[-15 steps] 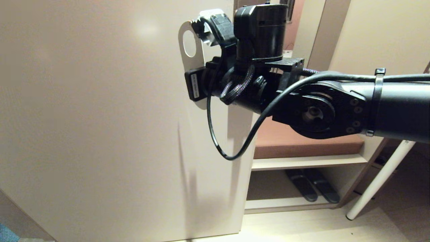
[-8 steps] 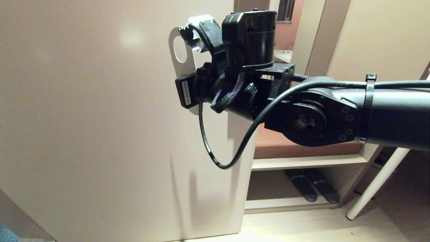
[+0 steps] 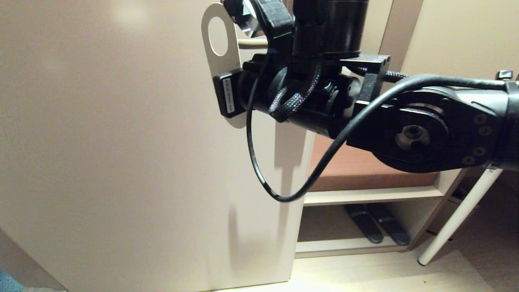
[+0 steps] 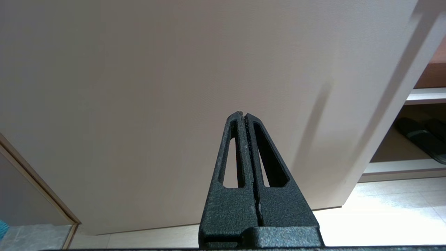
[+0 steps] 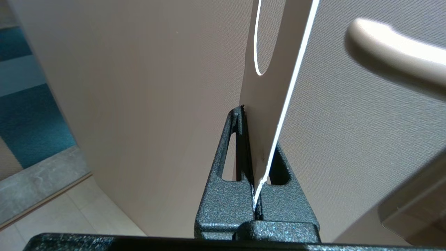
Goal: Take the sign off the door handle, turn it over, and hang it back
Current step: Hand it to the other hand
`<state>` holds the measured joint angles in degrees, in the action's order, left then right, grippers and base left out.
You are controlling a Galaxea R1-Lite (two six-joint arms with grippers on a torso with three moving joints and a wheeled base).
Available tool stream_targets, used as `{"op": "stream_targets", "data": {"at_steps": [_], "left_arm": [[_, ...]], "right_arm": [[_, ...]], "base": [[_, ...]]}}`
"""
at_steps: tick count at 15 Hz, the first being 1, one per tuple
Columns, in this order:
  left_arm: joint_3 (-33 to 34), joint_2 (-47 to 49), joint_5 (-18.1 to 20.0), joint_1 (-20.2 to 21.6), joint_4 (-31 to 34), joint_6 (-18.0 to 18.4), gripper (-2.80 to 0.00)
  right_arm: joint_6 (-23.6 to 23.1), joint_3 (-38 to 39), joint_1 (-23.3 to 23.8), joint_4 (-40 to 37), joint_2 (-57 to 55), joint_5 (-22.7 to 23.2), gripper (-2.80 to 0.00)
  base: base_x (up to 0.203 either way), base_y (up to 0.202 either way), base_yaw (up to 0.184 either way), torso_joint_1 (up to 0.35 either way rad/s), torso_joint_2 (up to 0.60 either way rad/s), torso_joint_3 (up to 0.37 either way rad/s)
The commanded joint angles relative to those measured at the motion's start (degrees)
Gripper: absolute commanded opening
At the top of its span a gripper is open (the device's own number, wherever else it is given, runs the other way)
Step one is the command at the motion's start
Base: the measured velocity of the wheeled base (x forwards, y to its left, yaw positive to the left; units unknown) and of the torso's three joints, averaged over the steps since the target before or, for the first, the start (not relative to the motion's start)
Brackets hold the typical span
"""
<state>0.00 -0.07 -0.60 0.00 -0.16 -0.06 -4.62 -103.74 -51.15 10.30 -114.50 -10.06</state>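
Upper centre of the head view, the sign is pinched in the right gripper, off the handle, its hole just left of the lever's tip. This looks like the removal step: next, carry the sign clear of the handle.

right arm: reaches in from the right, level, wrist raised by the door handle | right gripper: jaws clamped on the sign, just beside the handle's rounded end | left gripper: jaws pressed together, empty, low before the door
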Motion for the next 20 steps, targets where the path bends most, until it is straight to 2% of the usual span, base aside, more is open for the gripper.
{"op": "stream_targets", "data": {"at_steps": [1,10,14,17,20], "left_arm": [[0.0,0.07,-0.02,0.0,-0.02,-0.03,-2.8],[0.0,0.07,-0.02,0.0,-0.02,-0.03,-2.8],[0.0,0.07,-0.02,0.0,-0.02,-0.03,-2.8],[0.0,0.07,-0.02,0.0,-0.02,-0.03,-2.8],[0.0,0.07,-0.02,0.0,-0.02,-0.03,-2.8]], "right_arm": [[-0.11,1.54,-0.39,0.09,2.82,-0.11,-2.8],[-0.21,10.98,-0.25,0.06,15.99,-0.54,-2.8],[-0.15,18.22,0.7,0.12,23.79,-4.01,-2.8],[-0.12,25.71,4.62,0.15,31.05,-5.03,-2.8],[0.18,34.45,11.53,0.16,38.82,-5.07,-2.8]], "base": [[0.0,0.0,0.0,0.0,0.0,0.0],[0.0,0.0,0.0,0.0,0.0,0.0],[0.0,0.0,0.0,0.0,0.0,0.0],[0.0,0.0,0.0,0.0,0.0,0.0],[0.0,0.0,0.0,0.0,0.0,0.0]]}}
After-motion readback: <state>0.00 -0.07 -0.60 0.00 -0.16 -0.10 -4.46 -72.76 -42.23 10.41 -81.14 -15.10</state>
